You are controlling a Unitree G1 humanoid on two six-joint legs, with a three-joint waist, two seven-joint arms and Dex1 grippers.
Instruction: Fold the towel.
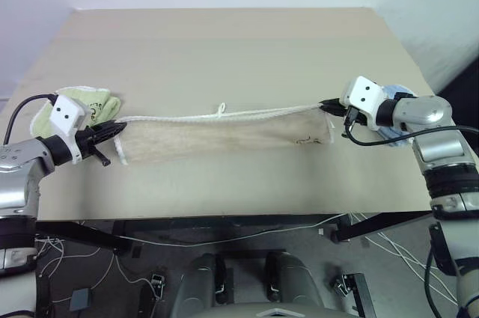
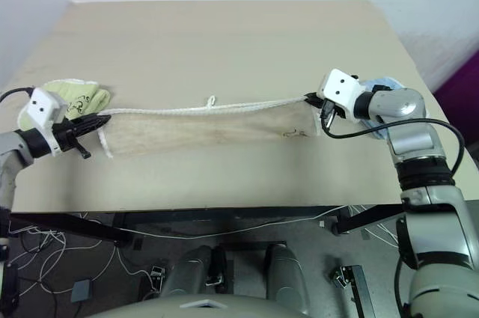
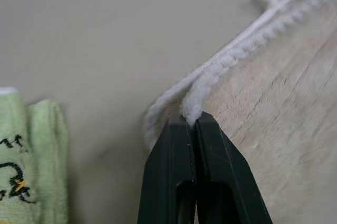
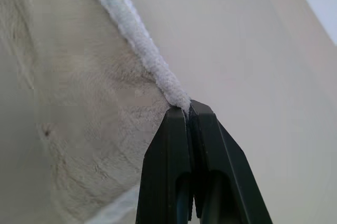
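Towel [image 1: 224,138] edging sits pinched in both sets of jaws: the left gripper [image 1: 118,128] clenches the white corded corner at one end, the right gripper [image 1: 327,105] the other. Between them the cloth hangs stretched over the table [image 1: 224,41]. Beside the towel's left end lies a green cloth [image 1: 90,105].

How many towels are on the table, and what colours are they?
Beige towel, stretched between the left gripper and the right gripper: 1
Light-green towel, lying beside the left gripper: 1
Light-blue towel, mostly hidden behind the right arm: 1
Total: 3 towels on the table
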